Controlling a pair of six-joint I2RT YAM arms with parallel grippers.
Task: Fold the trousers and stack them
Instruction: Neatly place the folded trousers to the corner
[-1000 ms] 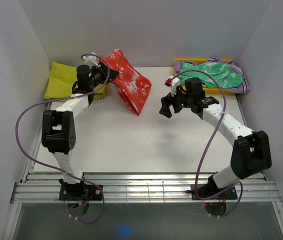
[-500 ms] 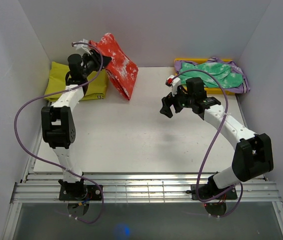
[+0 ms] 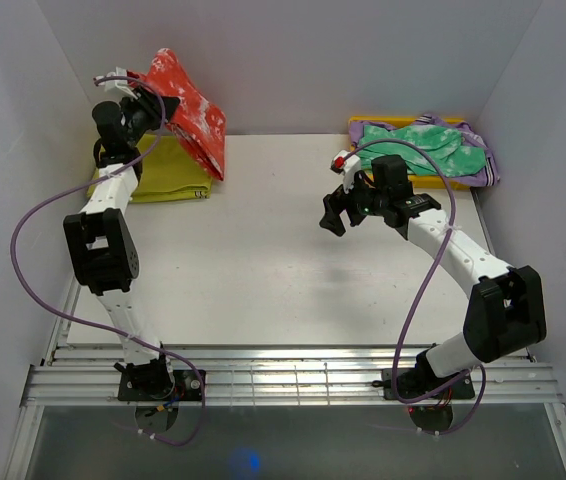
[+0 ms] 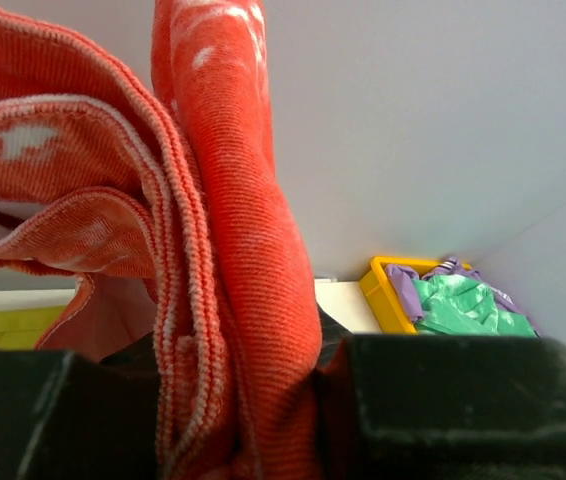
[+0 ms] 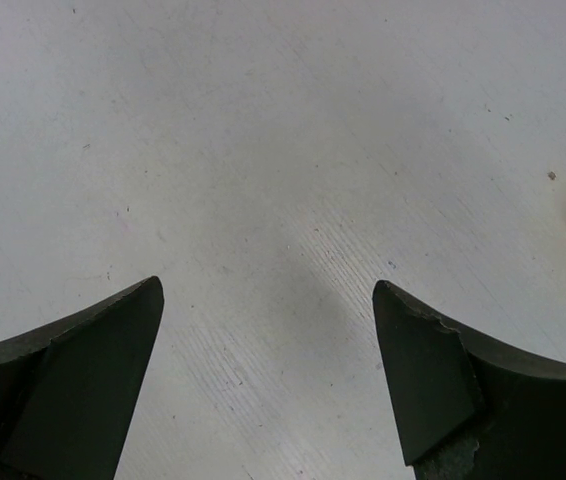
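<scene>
No text, label, brand mark, number or sign is legible in the overhead view or in either wrist view. Nothing to record.

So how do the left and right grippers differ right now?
The left gripper is shut on the trousers; the right gripper is open and empty. The left gripper is high up near the yellow cloth, at the far left; the right gripper hangs over bare table. Both are black.

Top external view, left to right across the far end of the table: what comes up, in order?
trousers, gripped by the left gripper → right gripper, open → green garment. The trousers overlap the yellow cloth, so it is left out.
</scene>
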